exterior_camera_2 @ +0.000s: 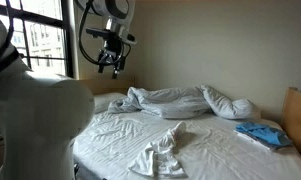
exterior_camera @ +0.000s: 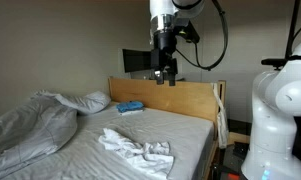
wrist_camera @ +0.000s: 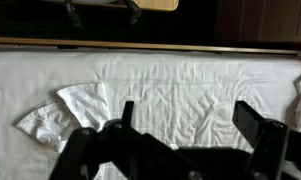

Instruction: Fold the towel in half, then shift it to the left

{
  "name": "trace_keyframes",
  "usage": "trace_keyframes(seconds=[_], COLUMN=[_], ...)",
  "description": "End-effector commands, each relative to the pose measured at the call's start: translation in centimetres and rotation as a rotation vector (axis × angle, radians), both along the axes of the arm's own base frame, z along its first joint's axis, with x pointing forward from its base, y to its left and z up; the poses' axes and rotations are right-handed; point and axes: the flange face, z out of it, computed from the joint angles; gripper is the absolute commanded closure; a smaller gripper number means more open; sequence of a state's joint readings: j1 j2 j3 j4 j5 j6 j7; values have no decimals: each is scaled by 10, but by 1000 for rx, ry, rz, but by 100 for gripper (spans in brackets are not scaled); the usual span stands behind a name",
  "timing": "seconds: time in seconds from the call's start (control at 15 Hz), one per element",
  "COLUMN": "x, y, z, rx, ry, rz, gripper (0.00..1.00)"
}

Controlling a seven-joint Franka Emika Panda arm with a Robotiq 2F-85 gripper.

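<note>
So the white towel [exterior_camera: 136,149] isn't folded at all. It's just a rumpled heap on the bed sheet [exterior_camera: 175,128], toward the near edge of the mattress in an exterior view, and in the middle-front of the bed in an exterior view [exterior_camera_2: 162,150]. In the wrist view, part of it [wrist_camera: 52,120] pokes in at the left, with one corner flipped up off the sheet.

The gripper [exterior_camera: 166,76] hangs way up in the air, well apart from the towel and touching nothing. In the wrist view you can see the two dark fingers [wrist_camera: 127,113] spread wide with only bare sheet showing between them, so the jaws are apart and empty. From the other side of the room it [exterior_camera_2: 114,68] sits high up near the window [exterior_camera_2: 35,40].

Other stuff around: a bunched-up duvet [exterior_camera: 35,125] is piled along one side of the bed, and a small blue cloth [exterior_camera: 130,106] lies just beside the wooden bed board [exterior_camera: 185,98], well away from the towel. Behind that board there's a dark screen [exterior_camera: 137,62]. A big white robot body [exterior_camera: 285,105] fills the right edge of that view.
</note>
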State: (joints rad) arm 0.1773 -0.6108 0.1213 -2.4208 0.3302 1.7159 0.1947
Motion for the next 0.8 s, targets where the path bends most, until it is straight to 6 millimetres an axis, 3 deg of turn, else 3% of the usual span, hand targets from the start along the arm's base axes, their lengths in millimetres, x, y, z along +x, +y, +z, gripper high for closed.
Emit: trace_keyframes(seconds=[0.0, 0.4, 0.73], x=[0, 0, 10], y=[0, 0, -10], z=[0, 0, -25], rx=[0, 0, 7], ry=[1, 1, 39], rz=[0, 0, -24], gripper=[0, 0, 0])
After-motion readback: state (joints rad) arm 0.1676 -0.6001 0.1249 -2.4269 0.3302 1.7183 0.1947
